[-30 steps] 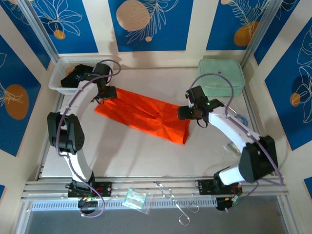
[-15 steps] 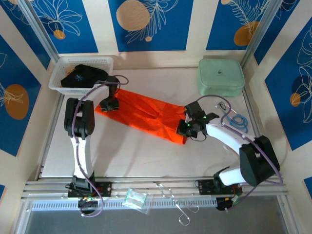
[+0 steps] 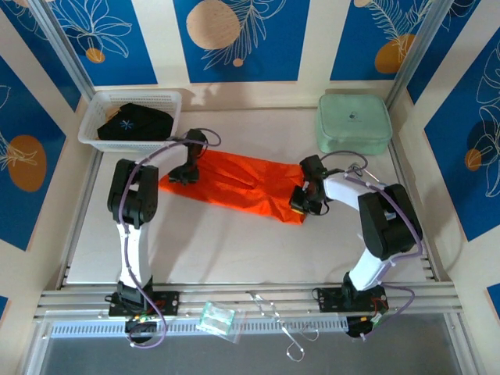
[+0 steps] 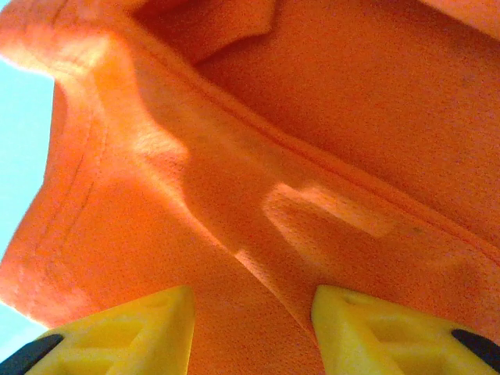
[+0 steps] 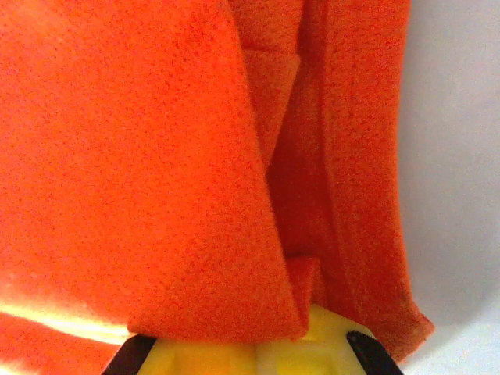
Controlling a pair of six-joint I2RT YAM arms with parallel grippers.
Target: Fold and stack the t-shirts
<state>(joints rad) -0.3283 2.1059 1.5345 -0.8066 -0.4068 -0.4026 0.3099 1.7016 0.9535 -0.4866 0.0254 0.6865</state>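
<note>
Bright orange t-shirt (image 3: 238, 181), creased slanting band on the table (image 3: 234, 242); black t-shirt (image 3: 133, 123) bunched in basket (image 3: 141, 96).

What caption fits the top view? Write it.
Left end effector and right end effector pinch opposite ends of the orange t-shirt.

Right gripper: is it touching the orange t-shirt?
Touching. The right wrist view shows the orange t-shirt's folded edge clamped in the right gripper.

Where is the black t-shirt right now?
In the top view, the black t-shirt sits inside the white basket at the far left corner of the table, just behind the orange t-shirt.
</note>
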